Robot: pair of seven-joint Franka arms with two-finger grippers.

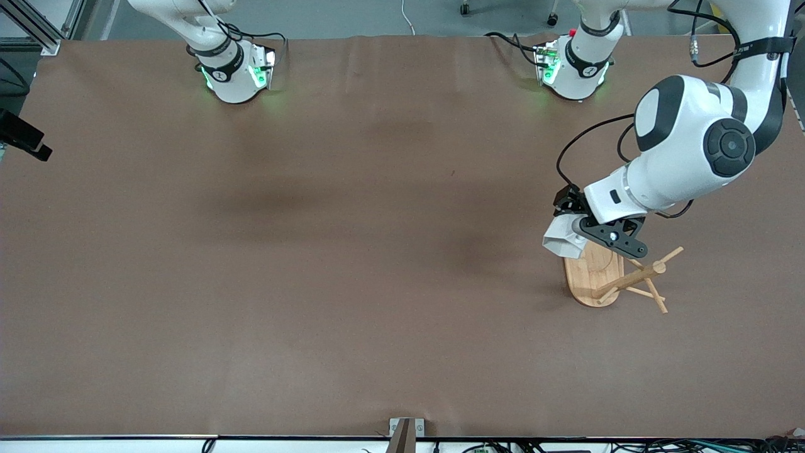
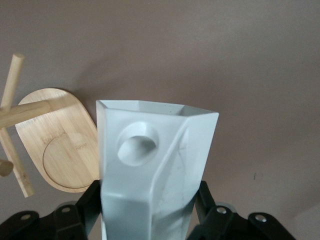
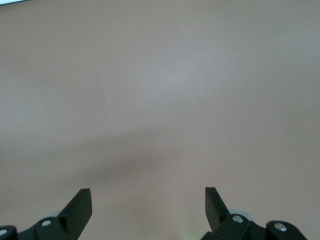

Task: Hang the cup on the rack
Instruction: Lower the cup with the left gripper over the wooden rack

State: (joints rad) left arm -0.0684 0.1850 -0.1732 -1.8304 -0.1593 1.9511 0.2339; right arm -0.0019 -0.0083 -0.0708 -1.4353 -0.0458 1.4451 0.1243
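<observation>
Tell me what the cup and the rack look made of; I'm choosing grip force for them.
The cup, clamped in the left gripper over the rack's base, looks like matte white plastic or unglazed ceramic: flat facets, no glare, faint scuffs; which one stays open. The rack looks like pale bamboo or wood, smooth-finished, with visible grain on its oval base. The right gripper waits open over the table.

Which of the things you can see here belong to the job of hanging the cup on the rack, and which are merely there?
Belonging to the job:
- the cup, gripped by the left gripper above the rack's base
- the rack, at the left arm's end of the table

Merely there:
- the right gripper, open over bare table, waiting
- the brown table
</observation>
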